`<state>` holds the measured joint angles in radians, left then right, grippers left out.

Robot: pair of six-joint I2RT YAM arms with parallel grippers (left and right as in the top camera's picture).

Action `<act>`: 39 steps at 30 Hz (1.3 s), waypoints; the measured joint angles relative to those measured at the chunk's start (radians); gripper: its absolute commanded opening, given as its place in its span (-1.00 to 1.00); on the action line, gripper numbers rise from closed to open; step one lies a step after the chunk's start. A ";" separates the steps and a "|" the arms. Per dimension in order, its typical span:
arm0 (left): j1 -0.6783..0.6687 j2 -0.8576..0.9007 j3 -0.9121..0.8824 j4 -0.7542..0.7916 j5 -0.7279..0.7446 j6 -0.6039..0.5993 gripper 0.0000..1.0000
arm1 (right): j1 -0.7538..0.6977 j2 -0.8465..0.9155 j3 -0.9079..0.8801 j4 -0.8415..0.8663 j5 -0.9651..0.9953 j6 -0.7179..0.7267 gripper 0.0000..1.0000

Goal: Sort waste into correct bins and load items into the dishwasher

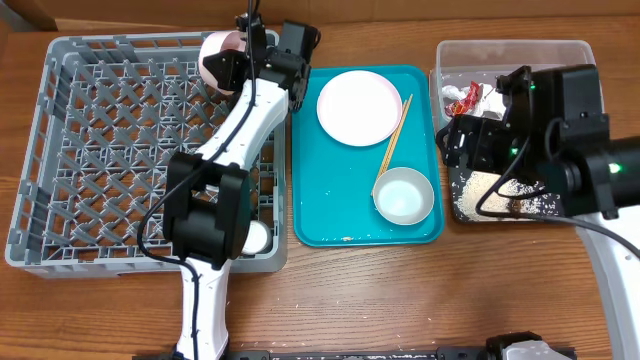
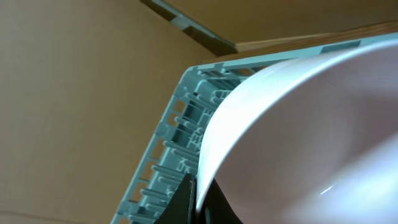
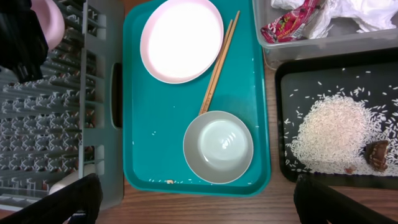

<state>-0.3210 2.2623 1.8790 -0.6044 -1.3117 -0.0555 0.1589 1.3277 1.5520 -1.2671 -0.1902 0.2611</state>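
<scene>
1. The left gripper [image 1: 236, 62], at the upper middle-left of the overhead view, is closed on the rim of a pinkish-white bowl [image 1: 218, 55]. In the left wrist view, its dark fingers [image 2: 181, 200] pinch that rim at the bottom of the frame.
2. The bowl is tipped on its edge over the upper right corner of the grey dish rack [image 1: 120, 150]. The rack fills the left of the overhead view.
3. A small white cup [image 1: 256, 237] sits in the rack's lower right corner, just beside the left arm.
4. The right gripper [image 3: 198, 202] is spread wide and holds nothing. Its fingers sit in the two lower corners of the right wrist view.
5. The teal tray [image 3: 143, 124] lies at centre. A round plate [image 3: 181, 40] is in its upper part.
6. Wooden chopsticks [image 3: 217, 62] slant just beside the plate, running down to a white bowl [image 3: 217, 146] in the tray's lower right.
7. At upper right, the clear tub [image 3: 311, 43] holds a red-and-white wrapper [image 3: 289, 22] and a white napkin [image 3: 360, 12].
8. Below the tub, the black tray [image 3: 280, 93] holds loose rice [image 3: 329, 130] and a brown scrap [image 3: 376, 152] near its front edge.
</scene>
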 measured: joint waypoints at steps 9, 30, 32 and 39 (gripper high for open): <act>-0.033 0.018 0.005 0.019 -0.052 0.106 -0.65 | 0.000 0.018 0.000 0.000 0.000 0.000 1.00; -0.164 0.049 0.005 -0.167 0.066 0.187 0.25 | 0.000 0.018 0.000 0.002 0.007 0.000 1.00; -0.164 0.049 0.005 -0.214 0.110 0.150 0.33 | 0.000 0.018 0.000 0.002 0.008 0.000 1.00; -0.160 -0.036 0.005 -0.289 0.357 0.003 0.50 | 0.000 0.018 0.000 -0.001 0.008 0.000 1.00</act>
<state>-0.4808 2.2261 1.8839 -0.8932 -0.9543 -0.0528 0.1585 1.3457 1.5520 -1.2678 -0.1825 0.2607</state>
